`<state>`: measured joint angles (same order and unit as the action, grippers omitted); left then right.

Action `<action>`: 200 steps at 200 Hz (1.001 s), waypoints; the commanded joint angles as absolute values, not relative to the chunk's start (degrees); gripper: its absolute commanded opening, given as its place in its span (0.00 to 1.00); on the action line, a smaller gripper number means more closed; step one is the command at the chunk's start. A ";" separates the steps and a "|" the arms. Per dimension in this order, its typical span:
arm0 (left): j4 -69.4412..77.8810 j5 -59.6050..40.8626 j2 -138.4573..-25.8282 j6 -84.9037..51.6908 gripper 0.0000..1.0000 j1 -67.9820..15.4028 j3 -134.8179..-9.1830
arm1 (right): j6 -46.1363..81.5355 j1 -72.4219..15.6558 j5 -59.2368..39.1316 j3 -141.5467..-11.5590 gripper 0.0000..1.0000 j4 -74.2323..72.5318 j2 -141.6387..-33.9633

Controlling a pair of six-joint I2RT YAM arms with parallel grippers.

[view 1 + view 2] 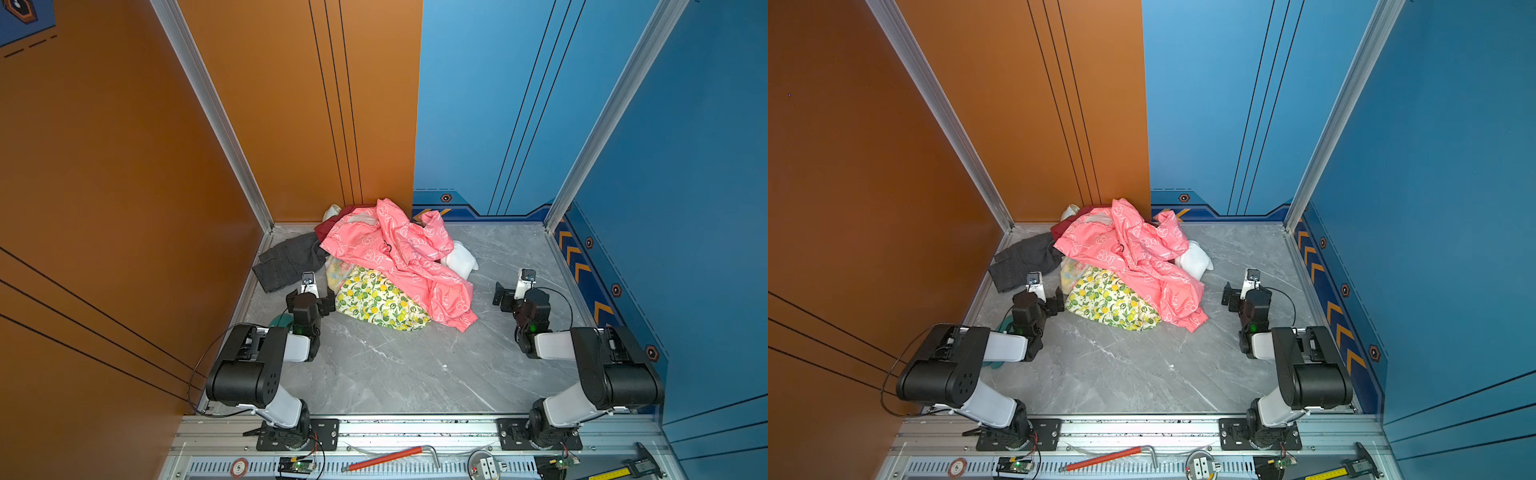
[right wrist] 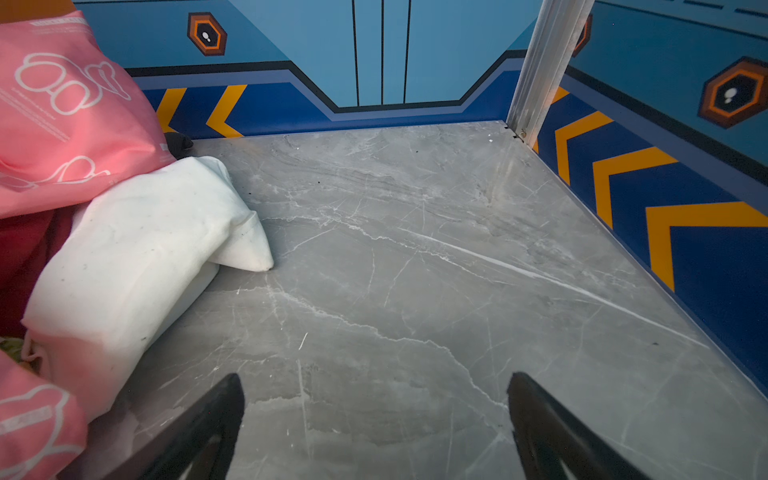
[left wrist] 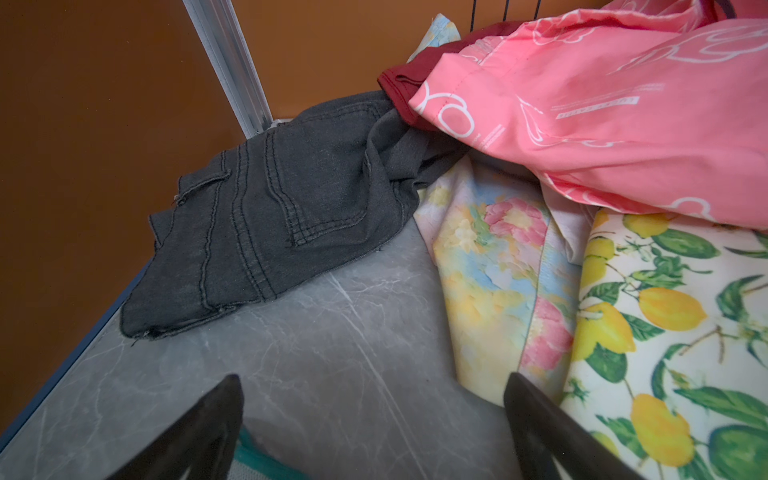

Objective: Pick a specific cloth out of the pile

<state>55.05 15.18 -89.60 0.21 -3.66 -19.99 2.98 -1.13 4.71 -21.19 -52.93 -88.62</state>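
Note:
The cloth is a plain maroon piece, mostly buried at the back left of the pile under the pink jacket. Only its hem shows in the left wrist view. A dark red fold lies beside the white piece. Lemon-print fabric forms the pile's front. My left gripper stands open and empty just left of it. My right gripper is open and empty over bare floor, right of the pile.
A dark grey denim garment sprawls toward the orange wall's corner post. A pastel floral fabric lies beside the lemon print. Something teal sits under the left wrist. Tools rest on the front rail.

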 commanded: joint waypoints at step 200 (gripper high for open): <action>57.49 20.03 -89.65 2.16 0.98 -6.81 -19.67 | 2.20 -4.38 13.25 -19.20 1.00 -51.43 -83.17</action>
<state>56.16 18.37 -89.60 0.95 -6.15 -19.99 2.76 -3.77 9.98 -19.94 -52.90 -85.89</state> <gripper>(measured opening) 0.981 0.995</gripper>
